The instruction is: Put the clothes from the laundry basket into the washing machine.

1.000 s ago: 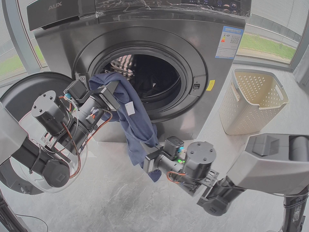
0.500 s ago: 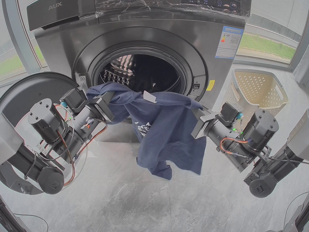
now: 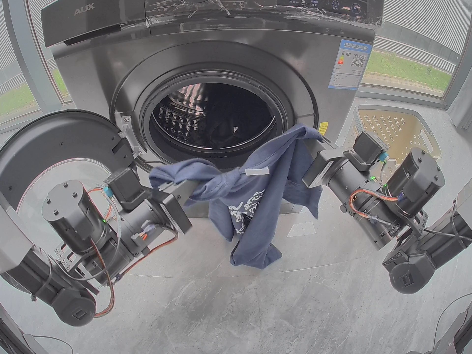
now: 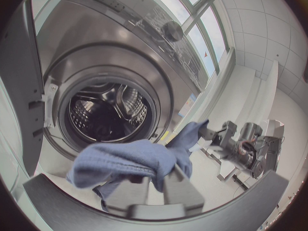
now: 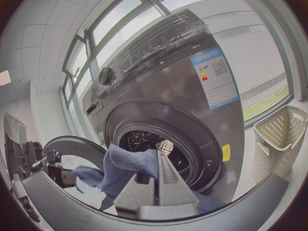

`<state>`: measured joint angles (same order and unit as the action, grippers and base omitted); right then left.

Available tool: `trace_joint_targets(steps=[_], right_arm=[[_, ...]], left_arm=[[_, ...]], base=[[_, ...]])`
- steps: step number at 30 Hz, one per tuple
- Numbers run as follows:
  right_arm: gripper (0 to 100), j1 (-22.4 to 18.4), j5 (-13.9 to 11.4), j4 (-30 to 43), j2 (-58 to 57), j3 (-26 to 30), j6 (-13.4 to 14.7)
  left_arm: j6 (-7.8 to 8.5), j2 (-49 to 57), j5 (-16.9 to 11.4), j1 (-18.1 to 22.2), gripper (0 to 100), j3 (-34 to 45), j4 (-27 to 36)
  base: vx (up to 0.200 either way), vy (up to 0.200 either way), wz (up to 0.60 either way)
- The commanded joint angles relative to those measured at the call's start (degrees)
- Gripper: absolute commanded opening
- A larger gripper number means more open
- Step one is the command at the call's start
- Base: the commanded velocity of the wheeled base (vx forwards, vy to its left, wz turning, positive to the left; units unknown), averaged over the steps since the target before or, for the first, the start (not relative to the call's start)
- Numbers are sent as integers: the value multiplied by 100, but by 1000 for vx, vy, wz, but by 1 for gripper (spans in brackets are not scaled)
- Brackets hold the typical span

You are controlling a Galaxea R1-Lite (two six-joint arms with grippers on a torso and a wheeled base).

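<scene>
Navy shirt (image 3: 250, 197) hangs stretched between the left gripper (image 3: 191, 191) and right gripper (image 3: 309, 148), the right clamped on it and the left opening to let it go, at six o'clock below the washing machine's drum mouth (image 3: 216, 114). Its sagging tail could snag the lower rim (image 3: 211, 154) or be left outside if fed in low.

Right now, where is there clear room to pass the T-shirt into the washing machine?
The drum opening is free, bordered by the door ring. Bare floor lies under the navy T-shirt. Crowded: below the opening, where the right fingers hold the T-shirt and the left fingers are opening to let it go.
</scene>
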<state>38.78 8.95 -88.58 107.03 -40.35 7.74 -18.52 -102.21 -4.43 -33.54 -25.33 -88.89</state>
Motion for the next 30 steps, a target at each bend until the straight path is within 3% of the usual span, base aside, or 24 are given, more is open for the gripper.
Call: trace_joint_targets(steps=[1, 15, 20, 30], right_arm=[[0, 86, 2, -2, -113, -69, -1], [0, 227, -7, -2, -156, -105, -9], [0, 227, 10, -2, -165, -113, -9], [0, 156, 19, -2, -148, -140, -1]], left_arm=[[15, -247, -50, -153, 100, 187, 12], [50, -1407, -6, -74, 100, -130, 4], [235, -1671, -6, -74, 100, -253, 4], [340, -1873, -58, -136, 100, -394, -5]], base=[[0, 0, 0], [0, 0, 0], [0, 0, 0], [0, 0, 0]])
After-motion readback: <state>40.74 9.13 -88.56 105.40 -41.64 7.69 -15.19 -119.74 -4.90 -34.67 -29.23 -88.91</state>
